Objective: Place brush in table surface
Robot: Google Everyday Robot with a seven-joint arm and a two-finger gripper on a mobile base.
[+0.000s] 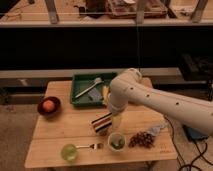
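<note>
You're hanging the end effector (116,123) low over the counter (60,128), just in front of the green tray (79,103); can't tell its grip state. The brush (88,89) is lying diagonally inside that tray.

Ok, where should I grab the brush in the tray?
Grip the brush mid-handle, from above: it lies flat and diagonal in the tray, head toward the back, thin stick toward the front-left in view. Close across the stick. The gripper is over the table, just in front of the tray.
</note>
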